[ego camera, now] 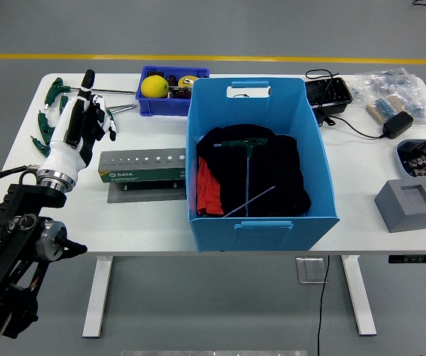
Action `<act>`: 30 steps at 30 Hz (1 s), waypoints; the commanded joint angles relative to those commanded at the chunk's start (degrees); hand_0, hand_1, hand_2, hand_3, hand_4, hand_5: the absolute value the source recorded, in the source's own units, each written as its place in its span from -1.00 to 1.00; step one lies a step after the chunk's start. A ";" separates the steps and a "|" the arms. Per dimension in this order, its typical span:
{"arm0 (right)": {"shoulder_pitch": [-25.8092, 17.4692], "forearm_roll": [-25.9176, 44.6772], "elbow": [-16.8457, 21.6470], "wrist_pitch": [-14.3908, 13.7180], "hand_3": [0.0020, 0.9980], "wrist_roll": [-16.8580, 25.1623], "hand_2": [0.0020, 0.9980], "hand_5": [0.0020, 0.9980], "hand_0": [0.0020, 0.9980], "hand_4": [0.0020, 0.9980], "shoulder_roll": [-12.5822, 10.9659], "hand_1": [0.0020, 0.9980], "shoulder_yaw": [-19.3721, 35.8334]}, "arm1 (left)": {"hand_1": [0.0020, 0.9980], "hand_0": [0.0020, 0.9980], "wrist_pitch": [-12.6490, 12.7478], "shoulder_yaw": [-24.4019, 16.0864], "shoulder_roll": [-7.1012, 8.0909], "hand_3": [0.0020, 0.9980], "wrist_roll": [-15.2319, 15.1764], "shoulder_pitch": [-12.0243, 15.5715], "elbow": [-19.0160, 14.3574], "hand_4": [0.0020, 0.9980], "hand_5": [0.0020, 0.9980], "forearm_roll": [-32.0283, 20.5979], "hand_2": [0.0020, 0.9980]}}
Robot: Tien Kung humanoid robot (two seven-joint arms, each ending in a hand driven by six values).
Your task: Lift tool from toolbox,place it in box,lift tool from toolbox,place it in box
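Observation:
Several green T-handle wrenches point(50, 122) lie loose at the table's far left. My left hand point(87, 119) hovers just right of them, closed and pointing away from me, holding nothing. A grey-green tool holder point(142, 165) with a row of holes lies to the right of my forearm. The big blue box point(261, 215) stands mid-table. Inside it a green T-handle wrench point(246, 148) and a second thin metal rod point(251, 200) rest on black cloth. My right arm is out of view.
A small blue bin point(170, 106) with a yellow ball point(154, 86) stands behind the holder. Right of the box are a black tray point(329, 93), a charger with cable point(395, 124), plastic bags point(391, 89), a round dish of parts point(423, 157) and a grey foam block point(410, 205).

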 joint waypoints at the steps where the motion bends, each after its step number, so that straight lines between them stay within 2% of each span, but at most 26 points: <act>1: 0.05 0.10 0.00 0.00 0.15 0.02 0.46 0.46 0.34 0.54 -0.01 0.31 -0.04 | -1.00 -0.86 1.86 0.18 -0.08 -0.73 -1.77 0.16 -0.09 1.00 1.00 -2.15 -0.97; 2: 0.07 0.18 -0.01 0.00 0.15 0.04 0.46 0.46 0.34 0.54 -0.02 0.31 -0.08 | -1.00 -0.86 3.31 0.19 -0.20 -0.73 -3.39 0.22 -0.11 1.00 1.00 -4.69 -0.97; 3: 0.09 0.21 -0.02 -0.01 0.15 0.04 0.46 0.46 0.34 0.54 -0.01 0.31 -0.07 | 0.11 -0.20 3.89 0.07 -0.27 0.43 -4.60 0.17 -0.17 1.00 1.00 -6.57 0.22; 8: 0.19 0.41 -0.01 0.00 0.15 0.07 0.46 0.46 0.34 0.54 -0.04 0.31 -0.13 | 0.11 -0.20 2.29 -0.25 0.28 0.43 -6.35 -0.30 -0.95 1.00 1.00 -8.29 0.22; 9: 0.21 0.45 -0.02 0.01 0.15 0.09 0.46 0.46 0.34 0.54 -0.05 0.31 -0.15 | 0.70 0.60 1.94 -0.29 0.35 0.70 -6.60 -0.36 -1.04 1.00 1.00 -8.36 0.81; 14: 0.29 0.29 0.00 0.11 0.15 0.10 0.46 0.46 0.34 0.54 -0.13 0.31 -0.14 | 0.70 0.60 1.58 -0.39 0.25 0.70 -7.97 -0.35 -0.47 1.00 1.00 -8.79 0.81; 15: 0.30 0.34 0.00 0.11 0.15 0.12 0.46 0.46 0.34 0.54 -0.14 0.31 -0.16 | 1.00 0.99 1.49 -0.44 0.24 0.96 -7.92 -0.31 -0.27 1.00 1.00 -8.70 1.00; 30: 0.48 0.01 0.04 0.05 0.15 0.03 0.46 0.46 0.35 0.54 -0.15 0.31 0.05 | 1.00 1.00 -0.64 -1.42 0.00 1.00 -6.24 1.60 4.03 1.00 1.00 -4.54 1.00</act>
